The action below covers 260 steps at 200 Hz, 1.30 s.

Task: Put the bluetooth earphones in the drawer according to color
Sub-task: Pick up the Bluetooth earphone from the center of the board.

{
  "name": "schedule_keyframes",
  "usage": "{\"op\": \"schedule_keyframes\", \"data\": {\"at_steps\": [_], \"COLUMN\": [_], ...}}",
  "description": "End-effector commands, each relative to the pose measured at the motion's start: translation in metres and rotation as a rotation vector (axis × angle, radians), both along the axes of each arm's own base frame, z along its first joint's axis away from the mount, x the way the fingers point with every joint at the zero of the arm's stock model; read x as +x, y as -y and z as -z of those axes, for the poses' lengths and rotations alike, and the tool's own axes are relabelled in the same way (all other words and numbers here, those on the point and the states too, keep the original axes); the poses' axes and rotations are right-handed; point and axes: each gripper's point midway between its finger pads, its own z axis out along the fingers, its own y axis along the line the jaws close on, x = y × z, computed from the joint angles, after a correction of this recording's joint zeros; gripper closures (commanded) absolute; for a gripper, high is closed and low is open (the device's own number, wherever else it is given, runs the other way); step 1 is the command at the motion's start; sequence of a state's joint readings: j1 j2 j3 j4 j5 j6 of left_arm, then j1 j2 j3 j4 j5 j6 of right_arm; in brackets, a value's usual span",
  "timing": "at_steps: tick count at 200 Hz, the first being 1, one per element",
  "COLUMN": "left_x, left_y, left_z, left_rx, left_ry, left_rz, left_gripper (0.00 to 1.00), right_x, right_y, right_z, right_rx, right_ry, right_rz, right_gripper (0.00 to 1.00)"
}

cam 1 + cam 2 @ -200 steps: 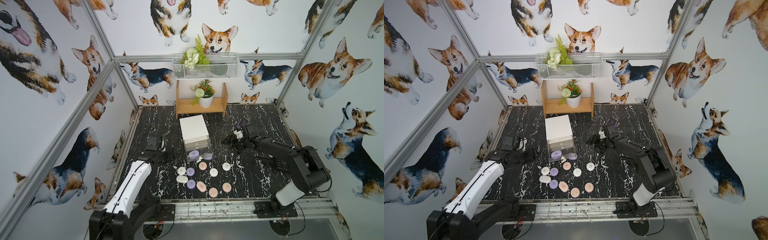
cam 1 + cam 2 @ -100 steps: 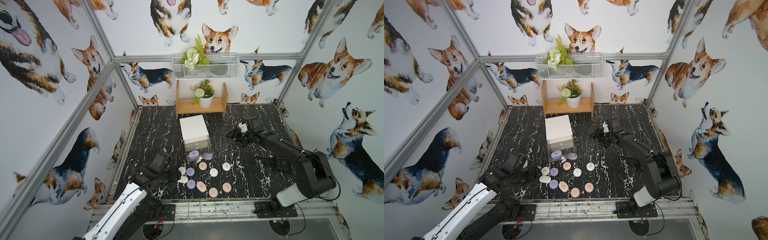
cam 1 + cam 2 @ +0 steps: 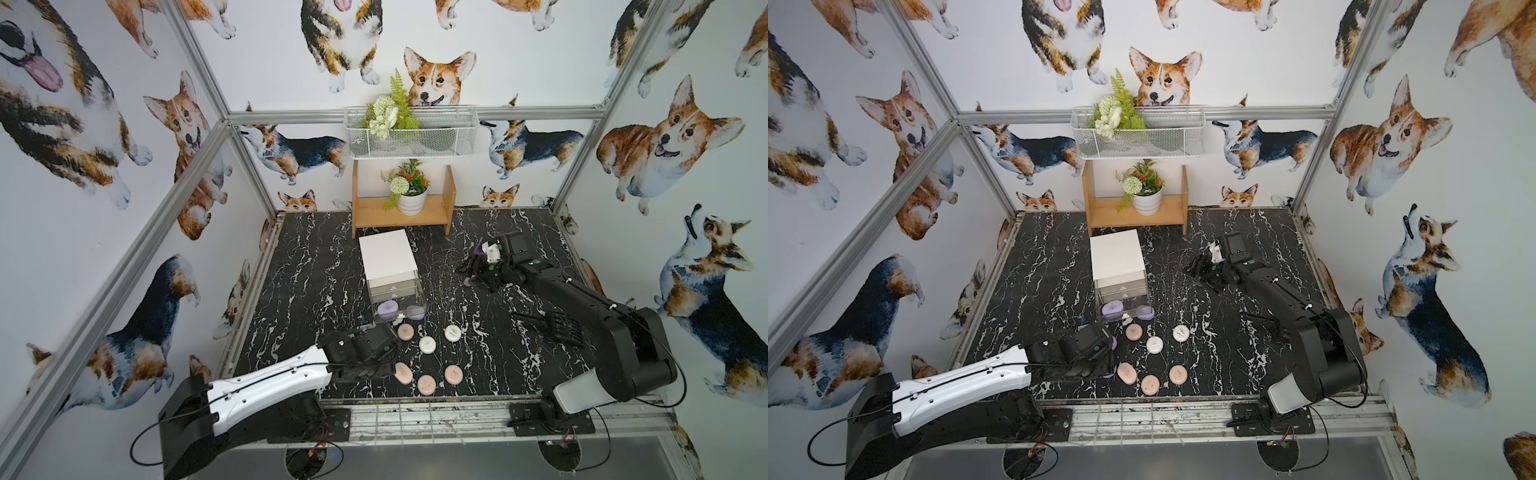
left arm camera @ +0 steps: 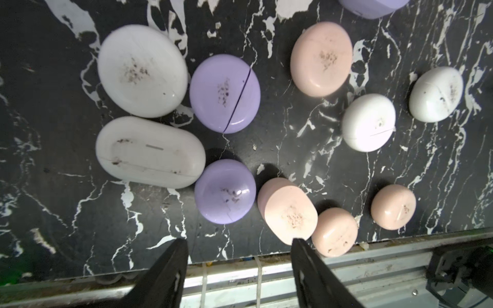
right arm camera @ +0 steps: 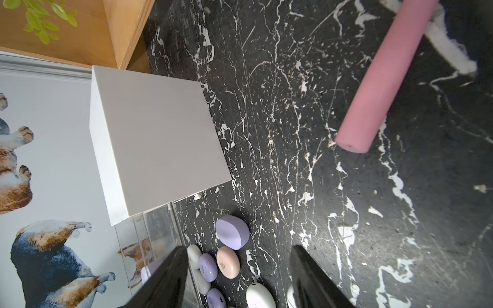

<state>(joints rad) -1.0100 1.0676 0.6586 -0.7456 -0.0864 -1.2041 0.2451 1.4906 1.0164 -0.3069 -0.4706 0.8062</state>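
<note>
So the left gripper [image 4: 238, 241] has swung over from beside the drawer cabinet [image 3: 388, 255] and now hovers, spread and empty, above a lilac earphone case [image 4: 225, 190] among the loose ones up front. Right gripper [image 5: 238, 248] is spread and empty too. Another lilac case [image 3: 387, 308] sits in the pulled-out bottom drawer [image 3: 400, 319].

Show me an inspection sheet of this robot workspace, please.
Surface: black marbled table.
Job's things: white drawer cabinet, bottom drawer open holding a stored lilac case; in front, four white cases, three lilac cases, four pink cases.
Clutter: pink-handled toy near the right hand.
Hands: left hand open, empty, above the cases; right hand open, empty.
Cables: black cable looping beside the left arm, off the table.
Surroundings: corgi-print walls, wooden shelf with potted plant, wire basket of flowers.
</note>
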Motion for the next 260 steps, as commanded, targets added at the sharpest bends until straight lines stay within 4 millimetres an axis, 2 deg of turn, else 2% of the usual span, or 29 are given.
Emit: {"op": "schedule_keyframes", "data": {"at_steps": [1,65,134,158,206,233,260], "left_x": [0.011,0.013,0.022,0.021,0.010,-0.001,-0.012], "left_y": [0.003,-0.006,-0.001,-0.005,-0.017,-0.020,-0.025], "left_z": [0.005,0.031,0.050,0.052,0.060,0.067,0.073], "left_rx": [0.005,0.094,0.140,0.151,0.176,0.186,0.197], "left_ry": [0.033,0.012,-0.011,-0.019,-0.058,-0.097,-0.130], "left_rz": [-0.066,-0.112,-0.123,-0.127,-0.119,-0.097,-0.081], "left_gripper": [0.31,0.30,0.31,0.35,0.49,0.47,0.38], "right_x": [-0.001,-0.001,-0.001,0.000,-0.003,-0.004,-0.005], "right_y": [0.004,0.009,0.010,0.011,0.010,0.010,0.010], "right_z": [-0.003,-0.006,-0.006,-0.005,-0.002,-0.002,-0.002], "right_rx": [-0.021,-0.025,-0.017,-0.015,0.000,0.005,0.006], "right_ry": [0.010,0.019,0.022,0.021,0.015,0.013,0.013], "right_rz": [-0.006,-0.010,-0.013,-0.013,-0.015,-0.015,-0.015], "right_gripper": [0.34,0.34,0.34,0.34,0.35,0.35,0.35]}}
